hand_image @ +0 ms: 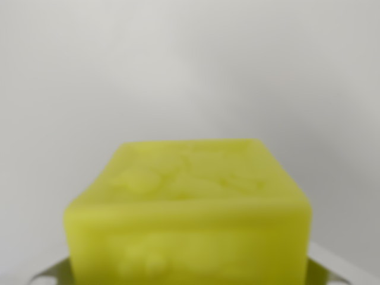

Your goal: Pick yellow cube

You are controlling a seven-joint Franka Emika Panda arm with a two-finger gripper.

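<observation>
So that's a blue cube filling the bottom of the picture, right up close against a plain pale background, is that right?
Not quite: the cube is yellow, not blue. The wrist view shows it blurred and very close, filling the bottom of the picture against a plain pale background.

One yellow cube, blurred and close to the lens, fills the lower wrist view; two pale gripper fingertips edge the bottom corners beside it

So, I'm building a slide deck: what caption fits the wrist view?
Blurred close-up of the yellow cube filling the lower frame against a plain pale background, with light-coloured edges, possibly fingers, at the bottom corners.
</observation>
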